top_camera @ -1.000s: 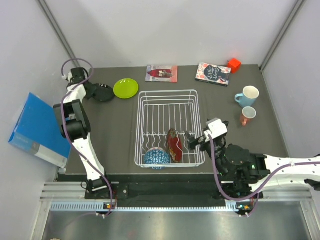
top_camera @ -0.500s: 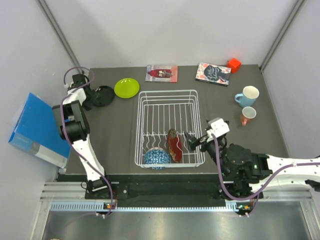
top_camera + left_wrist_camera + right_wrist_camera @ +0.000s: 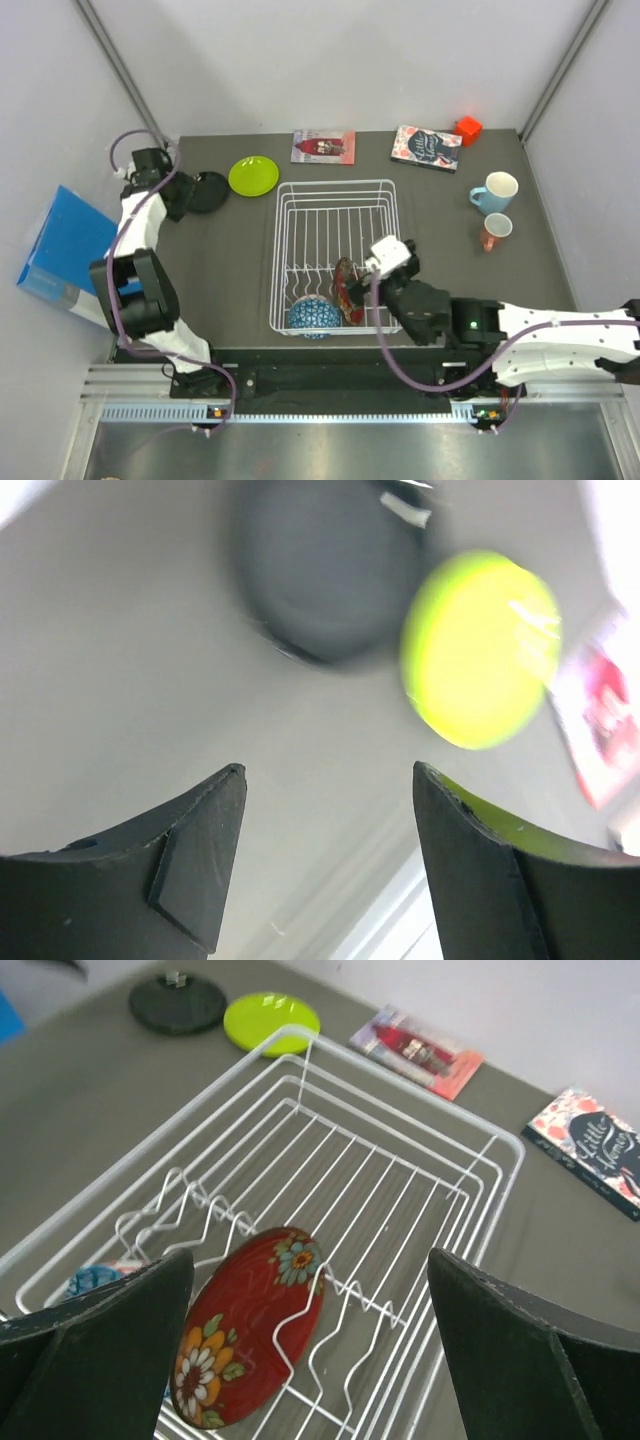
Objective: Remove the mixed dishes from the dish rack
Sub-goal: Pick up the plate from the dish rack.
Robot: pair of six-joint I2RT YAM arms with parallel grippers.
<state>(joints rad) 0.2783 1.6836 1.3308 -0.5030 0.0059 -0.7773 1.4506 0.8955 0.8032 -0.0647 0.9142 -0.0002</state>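
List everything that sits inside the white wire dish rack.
The dish rack holds two dishes: a red patterned plate leaning in the wavy dividers and a blue-patterned bowl at the near left corner. Anything beneath them is covered.

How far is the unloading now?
Done: light blue mug, salmon-pink cup, lime green plate and black plate lie on the table. In hand: nothing; the open right gripper hovers over the red patterned plate. Left: that plate and the blue-patterned bowl, inside the dish rack.
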